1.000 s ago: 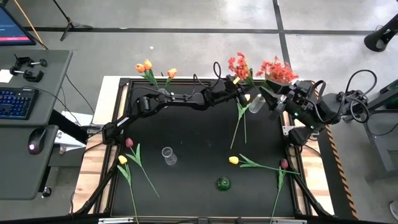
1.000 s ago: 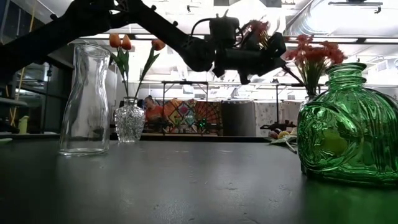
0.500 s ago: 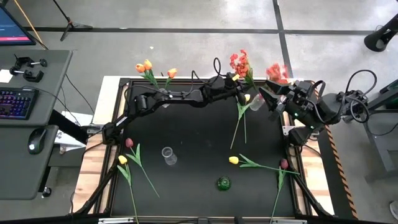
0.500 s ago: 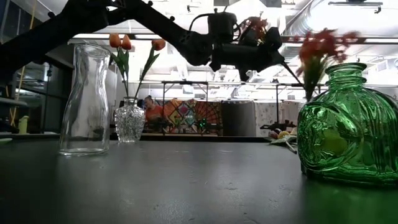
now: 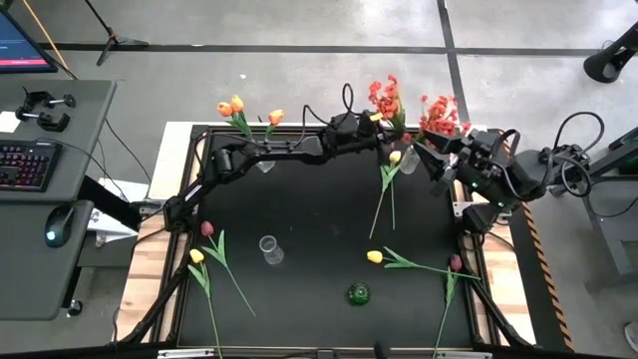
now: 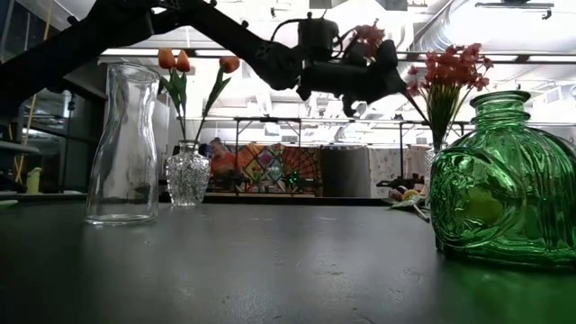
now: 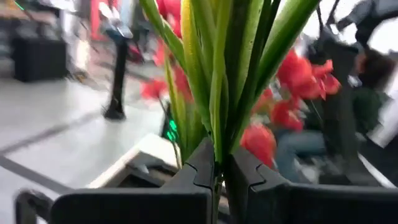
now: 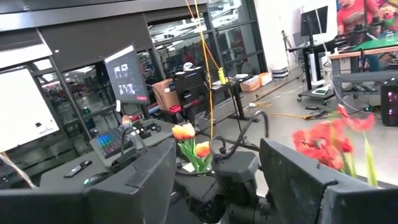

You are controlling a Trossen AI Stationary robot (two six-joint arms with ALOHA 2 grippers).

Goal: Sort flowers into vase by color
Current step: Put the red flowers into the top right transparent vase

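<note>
My left gripper (image 5: 375, 126) reaches across to the table's far right part and is shut on a red-orange blossom spray (image 5: 384, 98), held high in the low view (image 6: 367, 38). A second red-orange spray (image 5: 440, 113) stands in a small clear vase (image 5: 410, 166), its blossoms raised (image 6: 450, 67). My right gripper (image 5: 431, 160) is open beside that vase, and the spray (image 8: 326, 142) shows past one finger. A yellow tulip (image 5: 395, 157) lies on the mat by the vase. Orange tulips (image 5: 231, 105) stand in a cut-glass vase (image 6: 187, 175). My left gripper pinches the spray's bundle of green stems (image 7: 217, 140) between its two fingers, several stems and leaves together. The fingers come roughly level from the table's left, lying across the stems. The spray is lifted clear, with its blossoms (image 7: 292, 68) above the fingers and its lower stem slanting down (image 6: 416, 101).
A clear carafe (image 5: 267, 249) and a green glass vase (image 5: 359, 293) stand mid-table. Loose tulips lie on the mat: dark pink (image 5: 206, 228) and yellow (image 5: 196, 256) at the left, yellow (image 5: 374, 256) and dark pink (image 5: 455, 262) at the right. A desk with a keyboard stands left of the table.
My left gripper has moved toward the table's far edge and a little left, rising slightly, with its spray carried along. The spray standing in the clear vase has swayed and settled again. The right arm has kept still.
</note>
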